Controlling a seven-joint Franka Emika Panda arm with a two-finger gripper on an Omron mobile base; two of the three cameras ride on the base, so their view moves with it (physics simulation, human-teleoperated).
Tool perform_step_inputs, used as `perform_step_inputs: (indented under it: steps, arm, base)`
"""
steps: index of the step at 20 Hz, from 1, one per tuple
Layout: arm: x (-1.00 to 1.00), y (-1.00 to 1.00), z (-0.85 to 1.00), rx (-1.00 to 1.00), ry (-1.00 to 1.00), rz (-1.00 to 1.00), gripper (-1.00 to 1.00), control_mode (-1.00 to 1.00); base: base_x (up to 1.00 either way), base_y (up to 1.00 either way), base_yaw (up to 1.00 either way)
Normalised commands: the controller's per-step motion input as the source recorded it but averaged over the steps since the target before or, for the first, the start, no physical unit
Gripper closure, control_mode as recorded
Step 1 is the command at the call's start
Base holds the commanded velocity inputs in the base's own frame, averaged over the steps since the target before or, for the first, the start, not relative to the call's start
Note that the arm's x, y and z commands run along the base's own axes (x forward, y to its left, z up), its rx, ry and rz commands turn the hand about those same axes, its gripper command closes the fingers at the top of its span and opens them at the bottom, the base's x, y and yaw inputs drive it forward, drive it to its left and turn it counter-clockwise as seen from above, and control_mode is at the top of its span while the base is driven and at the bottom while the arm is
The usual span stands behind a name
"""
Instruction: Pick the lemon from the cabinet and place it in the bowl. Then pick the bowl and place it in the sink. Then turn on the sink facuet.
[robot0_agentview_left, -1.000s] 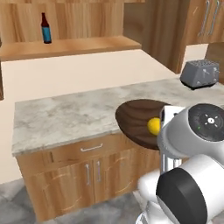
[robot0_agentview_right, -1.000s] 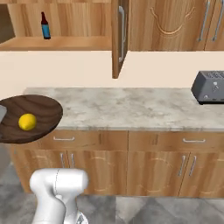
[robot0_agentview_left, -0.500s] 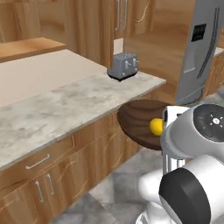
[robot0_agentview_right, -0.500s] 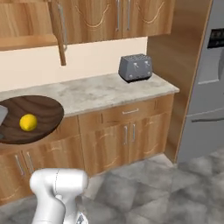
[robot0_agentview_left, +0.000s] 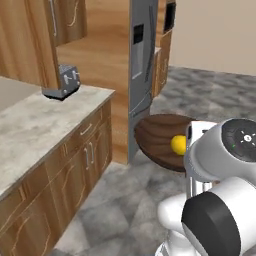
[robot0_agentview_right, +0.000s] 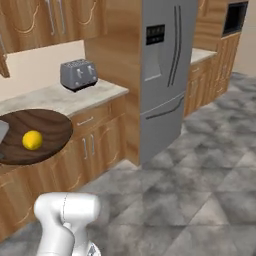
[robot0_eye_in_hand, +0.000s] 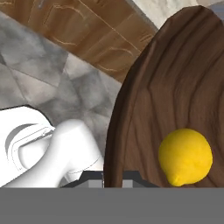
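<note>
Lemon (robot0_eye_in_hand: 185, 156) sits inside the bowl (robot0_eye_in_hand: 170, 87), on the wood near the rim edge closest to the hand camera; also visible as a yellow ball in the bowl (robot0_agentview_left: 160, 137) from the left base view, lemon (robot0_agentview_left: 179, 144) right against the white arm housing. From the right base view the lemon (robot0_agentview_right: 32, 139) lies roughly mid-bowl, the bowl (robot0_agentview_right: 50, 127) carried in the air at counter height, overlapping the counter edge in the picture. The bowl's rim runs down to the bottom of the hand view where the gripper is, so the rim looks clamped there, but the fingertips are hidden by the bowl edge and grey band; can't tell the finger gap. Surroundings: marbled counter (robot0_agentview_left: 30, 135) with a toaster (robot0_agentview_right: 78, 74), steel fridge (robot0_agentview_right: 165, 70), grey tile floor (robot0_agentview_right: 200, 190).
</note>
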Motion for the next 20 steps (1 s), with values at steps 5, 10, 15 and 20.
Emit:
perform_step_inputs:
  steps: [5, 10, 15, 20]
  arm:
    - [0.0, 0.0, 0.0, 0.0, 0.0, 0.0, 1.0, 1.0]
    - [0.0, 0.0, 0.0, 0.0, 0.0, 0.0, 1.0, 1.0]
    - [0.0, 0.0, 0.0, 0.0, 0.0, 0.0, 1.0, 1.0]
    - [0.0, 0.0, 0.0, 0.0, 0.0, 0.0, 1.0, 1.0]
  base:
    - [-0.26, -0.07, -0.68]
    - [-0.07, -0.1, -0.61]
    - [0.0, -0.3, -0.5]
    - [0.1, -0.19, -0.52]
